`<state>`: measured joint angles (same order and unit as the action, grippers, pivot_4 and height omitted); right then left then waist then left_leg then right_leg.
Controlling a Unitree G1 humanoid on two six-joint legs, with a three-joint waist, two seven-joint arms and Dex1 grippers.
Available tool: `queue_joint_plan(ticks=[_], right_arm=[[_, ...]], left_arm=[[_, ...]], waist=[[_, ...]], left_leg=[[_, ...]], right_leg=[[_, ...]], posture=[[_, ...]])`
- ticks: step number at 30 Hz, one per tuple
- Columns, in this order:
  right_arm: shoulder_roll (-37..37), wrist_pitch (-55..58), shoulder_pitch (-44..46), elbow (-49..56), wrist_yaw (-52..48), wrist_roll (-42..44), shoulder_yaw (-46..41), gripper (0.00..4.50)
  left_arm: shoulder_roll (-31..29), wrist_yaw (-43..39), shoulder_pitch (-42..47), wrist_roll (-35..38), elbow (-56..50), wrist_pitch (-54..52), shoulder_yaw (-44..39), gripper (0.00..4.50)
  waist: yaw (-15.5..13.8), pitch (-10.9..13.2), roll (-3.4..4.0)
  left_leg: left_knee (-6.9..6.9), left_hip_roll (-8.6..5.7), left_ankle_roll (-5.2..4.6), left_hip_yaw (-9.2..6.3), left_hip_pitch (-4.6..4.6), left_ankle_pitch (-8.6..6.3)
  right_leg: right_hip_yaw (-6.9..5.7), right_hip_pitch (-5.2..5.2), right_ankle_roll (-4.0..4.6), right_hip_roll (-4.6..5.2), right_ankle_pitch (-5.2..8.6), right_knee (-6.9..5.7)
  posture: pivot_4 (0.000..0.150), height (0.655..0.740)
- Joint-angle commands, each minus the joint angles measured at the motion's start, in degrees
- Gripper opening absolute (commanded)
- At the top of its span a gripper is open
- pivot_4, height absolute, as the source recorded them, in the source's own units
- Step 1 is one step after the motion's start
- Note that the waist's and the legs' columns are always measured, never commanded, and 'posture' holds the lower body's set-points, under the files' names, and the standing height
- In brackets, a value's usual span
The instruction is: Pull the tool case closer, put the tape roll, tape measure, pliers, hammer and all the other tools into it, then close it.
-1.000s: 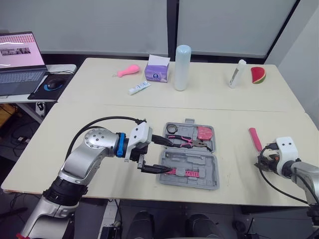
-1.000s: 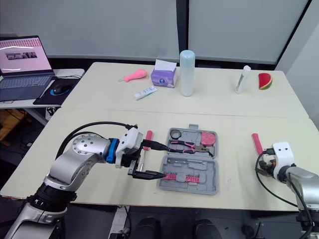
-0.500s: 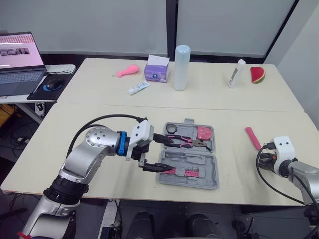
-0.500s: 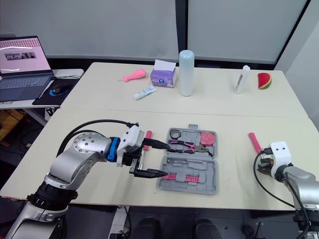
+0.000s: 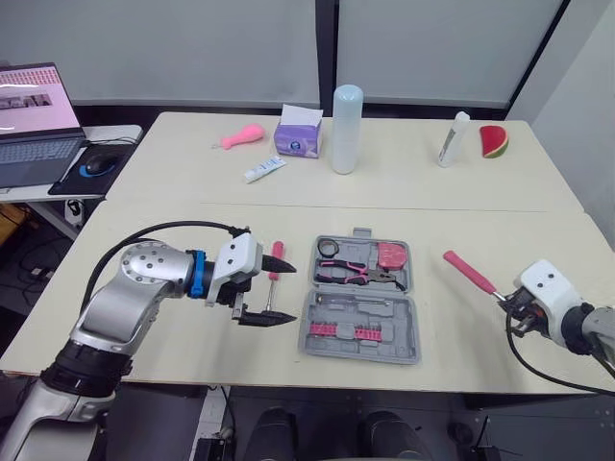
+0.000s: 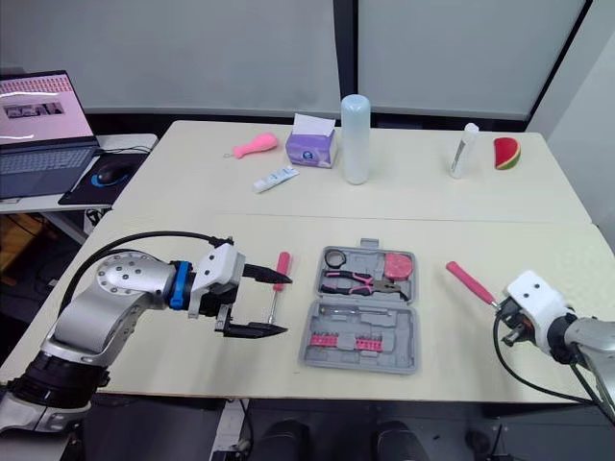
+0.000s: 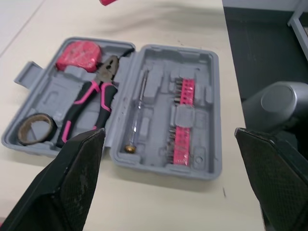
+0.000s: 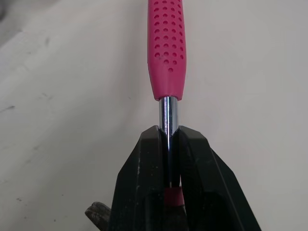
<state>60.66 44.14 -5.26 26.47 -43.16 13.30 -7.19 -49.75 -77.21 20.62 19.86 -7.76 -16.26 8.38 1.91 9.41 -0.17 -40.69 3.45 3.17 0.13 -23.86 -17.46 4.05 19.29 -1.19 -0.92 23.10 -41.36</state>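
Observation:
The grey tool case lies open near the table's front edge. It holds the tape roll, pliers, pink tape measure and a strip of pink bits. My left gripper is open just left of the case, its fingers wide apart. A pink-handled screwdriver lies on the table between them, untouched. At the right, my right gripper is shut on the metal shaft of the hammer. The hammer's pink handle points toward the case, and its head is mostly hidden.
Along the far table stand a tall pale bottle, a purple tissue box, a white tube, a pink toy, a slim white bottle and a watermelon slice. A laptop sits on a side table at the left.
My left gripper has drawn back leftward from over the case, uncovering the screwdriver. The hammer handle in my right gripper has swung to slant toward the case.

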Motion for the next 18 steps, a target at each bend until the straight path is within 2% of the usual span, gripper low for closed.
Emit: queue_joint_plan(ticks=[1, 5, 12, 18], right_arm=[[5.1, -0.1, 5.6, 10.4, -6.6, 0.9, 5.9, 0.22], [6.6, -0.1, 14.1, 12.4, -10.1, -1.6, 15.7, 0.22], [-1.2, 6.4, 32.9, 8.8, -14.4, -5.9, 33.2, 0.22], [-6.2, 7.5, 38.3, 4.5, -14.8, -9.9, 40.9, 0.22]], left_arm=[[-3.0, -2.3, -1.8, -1.2, 0.6, 3.8, -2.1, 4.50], [-3.8, -2.8, -3.5, -1.7, 0.6, 5.6, -2.1, 4.50], [-3.4, -2.4, -5.0, -3.0, 0.6, 7.4, -1.7, 4.50], [-2.6, -2.1, -4.6, -3.6, 0.3, 7.3, -1.1, 4.50]], waist=[[0.1, 0.0, -0.01], [-0.5, 0.1, -0.12], [-0.3, 0.2, -0.23], [-0.3, 0.2, -0.24]], left_leg=[[0.00, 0.02, -0.01, -0.03, 0.00, -0.01], [-0.02, 0.03, -0.09, -0.17, -0.02, -0.05], [-0.06, 0.01, -0.10, -0.20, -0.07, -0.05], [-0.06, 0.01, -0.10, -0.22, -0.09, -0.06]], right_leg=[[0.00, 0.01, 0.00, 0.00, 0.00, 0.01], [-0.08, -0.01, 0.00, 0.01, 0.00, 0.01], [-0.14, 0.03, 0.01, 0.13, 0.00, 0.02], [-0.18, 0.08, 0.01, 0.15, 0.00, 0.00]], posture=[[0.150, 0.7002], [0.150, 0.7002], [0.150, 0.7002], [0.150, 0.7002]])
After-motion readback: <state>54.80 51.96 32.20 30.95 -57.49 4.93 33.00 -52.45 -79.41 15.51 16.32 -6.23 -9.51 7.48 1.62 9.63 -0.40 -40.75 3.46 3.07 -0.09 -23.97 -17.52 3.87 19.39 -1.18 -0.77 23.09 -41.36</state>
